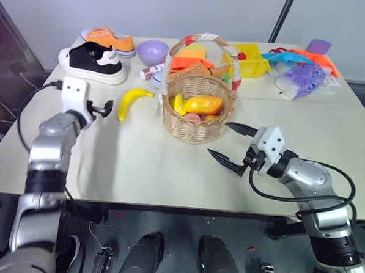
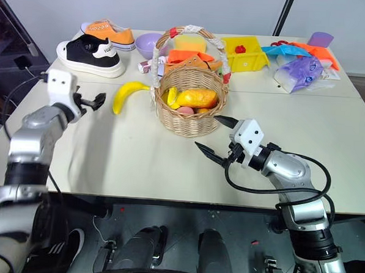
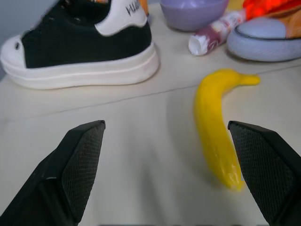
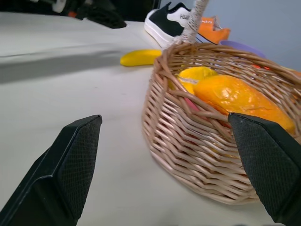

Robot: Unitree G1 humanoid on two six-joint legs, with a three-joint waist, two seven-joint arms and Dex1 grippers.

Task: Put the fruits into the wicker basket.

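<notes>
The wicker basket stands mid-table and holds an orange-yellow mango and a yellow lemon. A curved yellow banana lies on the table just left of the basket. My left gripper hovers open a short way left of the banana, pointing at it; in the left wrist view the banana lies just inside one finger. My right gripper hangs open and empty just off the basket's front right side. Its wrist view looks at the basket wall.
A black sneaker, an orange sneaker and a lilac bowl sit at the back left. A small bottle lies behind the banana. A yellow bin and plastic bags sit at the back right.
</notes>
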